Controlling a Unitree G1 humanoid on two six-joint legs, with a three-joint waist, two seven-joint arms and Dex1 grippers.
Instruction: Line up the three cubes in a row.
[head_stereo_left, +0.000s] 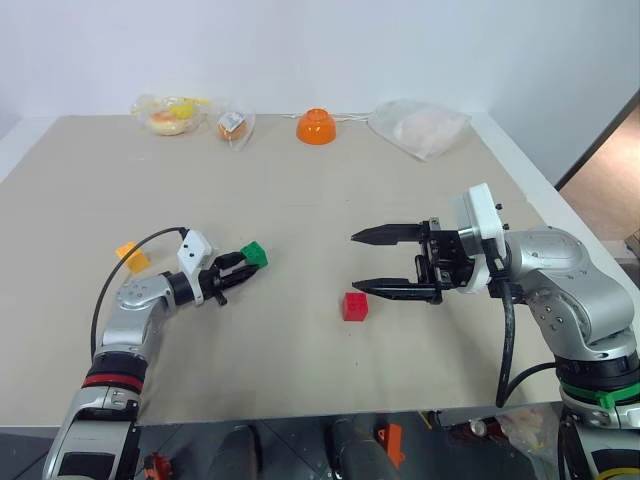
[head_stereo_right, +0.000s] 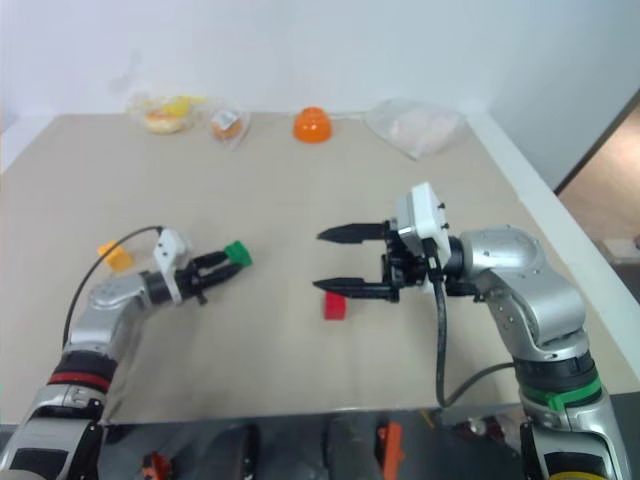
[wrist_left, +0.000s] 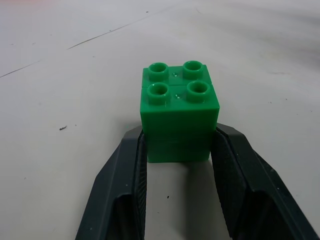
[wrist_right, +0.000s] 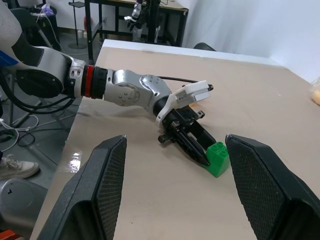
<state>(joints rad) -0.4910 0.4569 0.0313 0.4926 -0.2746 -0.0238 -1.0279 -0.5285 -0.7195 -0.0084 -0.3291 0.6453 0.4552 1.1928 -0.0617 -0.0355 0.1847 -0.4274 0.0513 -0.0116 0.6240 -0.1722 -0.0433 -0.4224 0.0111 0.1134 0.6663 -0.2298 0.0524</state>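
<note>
Status: the row is not yet formed. The three cubes lie well apart on the table (head_stereo_left: 300, 200), in no common line.

Green cube (wrist_left: 178, 116): clamped between the fingers of the left gripper (head_stereo_left: 243, 262), which have closed against its two side faces. It sits on the table left of centre; whether it has lifted off the surface cannot be told. This is judged to be the pick-up of the first cube.

Red cube (head_stereo_left: 355, 306): rests free on the table near the centre, just below the lower finger of the right gripper (head_stereo_left: 368, 262) as the head views show it. The right gripper hangs level above the table with its fingers spread apart and nothing between them.

Orange cube (head_stereo_left: 132, 257): lies near the left edge, beside the left forearm, untouched.

Remaining work, as judged: place the green cube, then bring the other two alongside it.

Appearance of the green cube: glossy plastic, two blocks high with a seam round the middle, four round hollow studs on top, upright and square to the fingers. The hard, smooth faces are likely to slip under a weak grip
</note>
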